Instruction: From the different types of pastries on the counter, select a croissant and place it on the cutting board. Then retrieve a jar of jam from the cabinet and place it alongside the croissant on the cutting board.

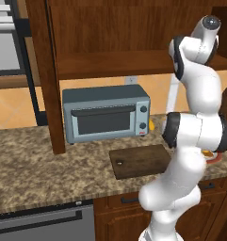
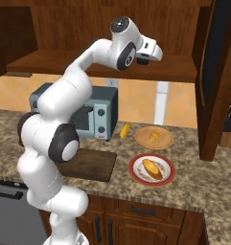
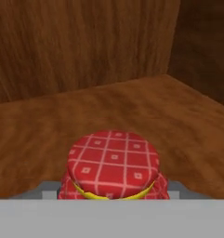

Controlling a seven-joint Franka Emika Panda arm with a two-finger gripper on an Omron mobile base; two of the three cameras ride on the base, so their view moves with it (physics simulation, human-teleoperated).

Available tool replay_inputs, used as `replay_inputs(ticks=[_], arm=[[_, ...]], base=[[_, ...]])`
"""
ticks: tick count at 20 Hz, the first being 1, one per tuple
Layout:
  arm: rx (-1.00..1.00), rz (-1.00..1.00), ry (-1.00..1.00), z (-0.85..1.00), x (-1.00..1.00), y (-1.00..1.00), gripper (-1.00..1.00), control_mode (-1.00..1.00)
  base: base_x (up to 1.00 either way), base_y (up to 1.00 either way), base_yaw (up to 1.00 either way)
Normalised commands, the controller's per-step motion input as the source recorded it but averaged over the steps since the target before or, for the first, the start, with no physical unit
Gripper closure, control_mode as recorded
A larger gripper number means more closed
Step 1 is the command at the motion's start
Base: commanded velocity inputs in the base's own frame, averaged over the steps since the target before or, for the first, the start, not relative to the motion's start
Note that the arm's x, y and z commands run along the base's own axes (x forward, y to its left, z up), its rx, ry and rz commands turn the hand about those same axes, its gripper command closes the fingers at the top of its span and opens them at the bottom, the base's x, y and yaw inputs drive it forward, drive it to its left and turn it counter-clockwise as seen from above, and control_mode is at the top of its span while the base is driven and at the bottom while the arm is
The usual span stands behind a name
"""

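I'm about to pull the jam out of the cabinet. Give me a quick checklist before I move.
1. Gripper reached into the cabinet at shelf height: ok.
2. Jar of jam centred right in front of the hand camera: ok.
3. Jar standing upright on the shelf: ok.
4. Gripper shut firmly on the jar: cannot tell, the pads are hidden at the jar's sides.
5. Cutting board has free room for the jar: ok, its top is bare.
6. Croissant already on the board: not ok, it lies on a plate on the counter.
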Motion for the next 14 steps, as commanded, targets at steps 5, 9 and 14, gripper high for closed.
replay_inputs(ticks=[5,9,14], arm=[[0.00,-0.05,-0.29,-0.04,-0.99,0.08,1.00,-1.00],[0.00,0.01,-0.21,0.01,-1.00,0.24,1.00,-1.00],[0.00,0.13,0.00,0.08,-1.00,0.55,1.00,-1.00]], base=[[0.00,0.00,0.00],[0.00,0.00,0.00],[0.00,0.00,0.00]])
